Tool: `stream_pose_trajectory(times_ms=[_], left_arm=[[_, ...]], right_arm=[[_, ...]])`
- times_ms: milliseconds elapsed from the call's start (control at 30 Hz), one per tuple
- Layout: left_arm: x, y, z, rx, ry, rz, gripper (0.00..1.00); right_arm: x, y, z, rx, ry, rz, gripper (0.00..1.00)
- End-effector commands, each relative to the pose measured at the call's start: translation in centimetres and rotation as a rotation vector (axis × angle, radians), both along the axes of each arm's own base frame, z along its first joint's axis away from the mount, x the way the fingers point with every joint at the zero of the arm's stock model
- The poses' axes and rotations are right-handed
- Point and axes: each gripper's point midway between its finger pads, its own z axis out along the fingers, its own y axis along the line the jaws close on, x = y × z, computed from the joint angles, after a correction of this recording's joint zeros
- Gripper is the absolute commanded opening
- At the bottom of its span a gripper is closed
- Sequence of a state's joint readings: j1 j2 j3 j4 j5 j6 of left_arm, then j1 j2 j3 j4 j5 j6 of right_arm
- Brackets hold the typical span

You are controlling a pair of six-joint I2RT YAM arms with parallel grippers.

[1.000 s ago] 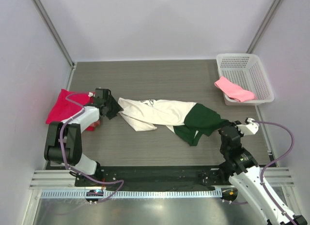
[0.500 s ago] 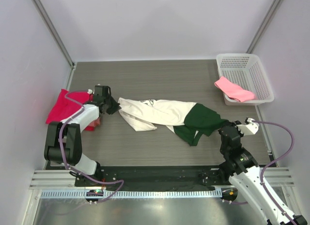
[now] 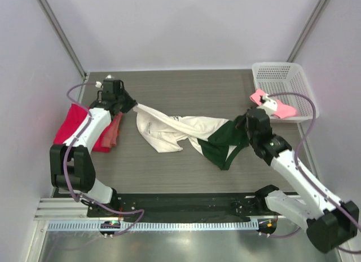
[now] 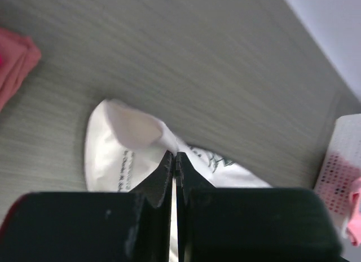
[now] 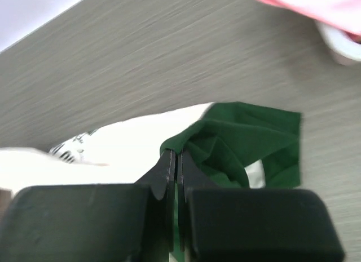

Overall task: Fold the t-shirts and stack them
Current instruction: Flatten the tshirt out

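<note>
1. The cream-white t-shirt [image 3: 175, 129] with dark green shoulders is lying stretched left to right across the middle of the table [image 3: 186, 87]. Its white end is pointing toward the left edge and its green end toward the right edge.
2. Its middle is sagging crumpled onto the table with small black print showing, and each end is rising to a gripper.
3. The left gripper [image 3: 128, 106] is clenching a thin fold of the white end, toward the far-left part of the table. The left wrist view is showing the jaws pressed together on white cloth [image 4: 124, 138].
4. The right gripper [image 3: 243, 124] is clenching a fold of the green shoulder part. The right wrist view is showing the jaws pinched together on green cloth [image 5: 248, 143].
5. The red-pink t-shirt [image 3: 73, 124] is lying against the left edge. The salmon t-shirt [image 3: 114, 129] is lying against its right side, just beside the white end.
6. The light pink t-shirt [image 3: 285, 111] is draping over the near-left rim of the white mesh basket [image 3: 280, 65], which is sitting in the far-right corner. The right arm's wrist is passing in front of part of it.
</note>
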State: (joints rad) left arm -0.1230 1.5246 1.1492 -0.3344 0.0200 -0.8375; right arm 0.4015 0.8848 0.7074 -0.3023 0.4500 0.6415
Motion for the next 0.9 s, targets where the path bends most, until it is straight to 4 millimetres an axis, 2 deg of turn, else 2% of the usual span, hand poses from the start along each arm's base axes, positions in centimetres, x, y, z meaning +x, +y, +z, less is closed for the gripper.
stream_pose_trajectory(times_ms=[0,33,67,100,133,167,200,233,267,300,367,400,467,500,567,600,667,700,733,767,800,833,867], left_arm=[[1.0,0.6,4.4,0.01,-0.074,-0.01,0.0],[1.3,0.4,5.5,0.001,-0.09,-0.014,0.0],[1.4,0.4,6.0,0.001,-0.098,-0.014,0.0],[1.6,0.4,6.6,-0.001,-0.105,-0.013,0.0],[1.5,0.4,7.0,0.003,-0.101,-0.018,0.0],[2.0,0.4,8.4,0.004,-0.124,-0.018,0.0],[2.1,0.4,9.0,0.01,-0.127,-0.021,0.0],[1.8,0.6,9.3,0.022,-0.113,-0.028,0.0],[2.2,0.8,11.0,0.025,-0.143,-0.027,0.0],[1.9,1.1,11.4,0.032,-0.128,-0.025,0.0],[1.9,2.0,14.0,0.021,-0.177,-0.014,0.0],[1.8,2.4,14.8,0.014,-0.19,-0.01,0.0],[1.1,3.4,17.7,-0.001,-0.231,-0.001,0.0],[0.5,3.6,18.8,0.0,-0.248,-0.003,0.0],[-0.8,3.7,21.3,0.013,-0.285,-0.008,0.0],[-2.2,3.7,23.0,0.012,-0.321,-0.011,0.0],[-4.1,3.5,25.2,0.007,-0.374,-0.02,0.0],[-6.0,3.4,27.1,0.002,-0.426,-0.027,0.0],[-7.2,3.4,28.3,0.0,-0.46,-0.028,0.0],[-8.2,3.4,29.3,-0.001,-0.489,-0.026,0.0],[-9.3,3.4,30.4,0.0,-0.52,-0.026,0.0],[-11.5,3.6,32.5,0.006,-0.579,-0.013,0.0],[-12.5,3.8,33.5,0.009,-0.601,-0.006,0.0]], right_arm=[[3.3,4.0,6.5,0.008,-0.078,0.193,0.01],[4.1,4.4,6.3,-0.005,-0.043,0.198,0.01],[4.6,4.5,7.4,-0.01,-0.052,0.196,0.01],[5.6,4.5,11.1,0.002,-0.11,0.186,0.01],[5.8,4.3,11.9,-0.007,-0.098,0.181,0.01],[6.5,4.4,12.6,-0.014,-0.093,0.18,0.01],[6.8,4.3,16.8,0.002,-0.166,0.176,0.01],[6.8,4.2,17.9,-0.009,-0.168,0.178,0.01],[7.0,4.2,19.1,-0.009,-0.184,0.179,0.01],[6.7,3.9,22.2,-0.001,-0.243,0.175,0.01],[6.0,3.0,25.0,-0.021,-0.295,0.154,0.01],[5.3,2.6,27.7,-0.014,-0.352,0.15,0.01],[3.9,1.9,29.9,-0.027,-0.39,0.15,0.01],[2.2,1.7,32.6,-0.011,-0.455,0.172,0.01],[-0.1,1.4,35.0,0.001,-0.523,0.202,0.01],[-2.4,1.1,37.2,0.024,-0.589,0.222,0.01],[-5.2,0.4,39.4,0.049,-0.662,0.239,0.01],[-6.9,0.0,40.9,0.07,-0.712,0.243,0.01],[-9.6,-0.8,42.5,0.088,-0.774,0.25,0.01],[-10.7,-1.1,43.3,0.101,-0.803,0.253,0.01],[-12.9,-1.7,44.8,0.119,-0.86,0.256,0.01],[-14.8,-2.4,45.8,0.132,-0.905,0.257,0.01],[-16.0,-2.8,46.5,0.14,-0.933,0.255,0.01]])
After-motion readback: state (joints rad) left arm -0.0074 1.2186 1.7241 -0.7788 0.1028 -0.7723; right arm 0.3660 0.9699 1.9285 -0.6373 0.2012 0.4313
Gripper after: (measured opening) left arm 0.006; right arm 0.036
